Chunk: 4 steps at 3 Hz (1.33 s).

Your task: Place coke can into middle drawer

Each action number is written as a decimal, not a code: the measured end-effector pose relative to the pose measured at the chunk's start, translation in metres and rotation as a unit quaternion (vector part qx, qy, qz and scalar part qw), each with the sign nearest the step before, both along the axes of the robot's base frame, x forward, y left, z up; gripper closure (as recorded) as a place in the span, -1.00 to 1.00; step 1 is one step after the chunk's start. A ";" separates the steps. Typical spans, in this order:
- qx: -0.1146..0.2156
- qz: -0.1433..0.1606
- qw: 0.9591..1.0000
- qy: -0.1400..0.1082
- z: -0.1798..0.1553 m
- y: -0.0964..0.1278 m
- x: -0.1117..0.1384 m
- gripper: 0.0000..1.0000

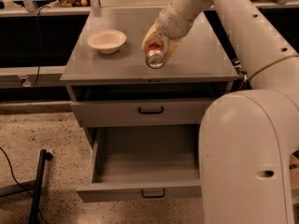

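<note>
Here the gripper [160, 40] hangs over the front part of the cabinet top [205, 62], clenched around the coke can [155, 58]. The can is held tilted, one silver end facing forward, apparently clear of the surface. Below, the middle drawer [140, 164] stands pulled out with a bare floor ready to receive it, while the drawer above [112, 112] is closed. The bowl [106, 40] sits well apart. Likely remaining: carry the can past the edge, lower it, and release.

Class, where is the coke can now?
In camera view, the tool holds the coke can above the cabinet top, near its front edge, right of the bowl.
</note>
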<state>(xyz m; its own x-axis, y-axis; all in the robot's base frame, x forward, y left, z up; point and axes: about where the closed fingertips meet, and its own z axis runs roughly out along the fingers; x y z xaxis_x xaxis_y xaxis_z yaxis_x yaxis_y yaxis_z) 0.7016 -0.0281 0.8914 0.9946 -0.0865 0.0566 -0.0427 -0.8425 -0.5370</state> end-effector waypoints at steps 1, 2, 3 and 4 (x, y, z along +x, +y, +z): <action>0.012 0.009 1.000 -0.007 -0.004 0.006 0.000 1.00; 0.047 0.030 0.996 -0.069 0.024 -0.004 -0.020 1.00; 0.110 0.063 0.982 -0.137 0.045 -0.010 -0.087 1.00; 0.109 0.063 0.983 -0.134 0.044 -0.010 -0.088 1.00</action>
<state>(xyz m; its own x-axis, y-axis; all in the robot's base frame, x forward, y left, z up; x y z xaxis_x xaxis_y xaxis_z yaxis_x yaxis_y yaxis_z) 0.6141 -0.0376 0.9358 0.9500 -0.0024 0.3122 0.2228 -0.6952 -0.6834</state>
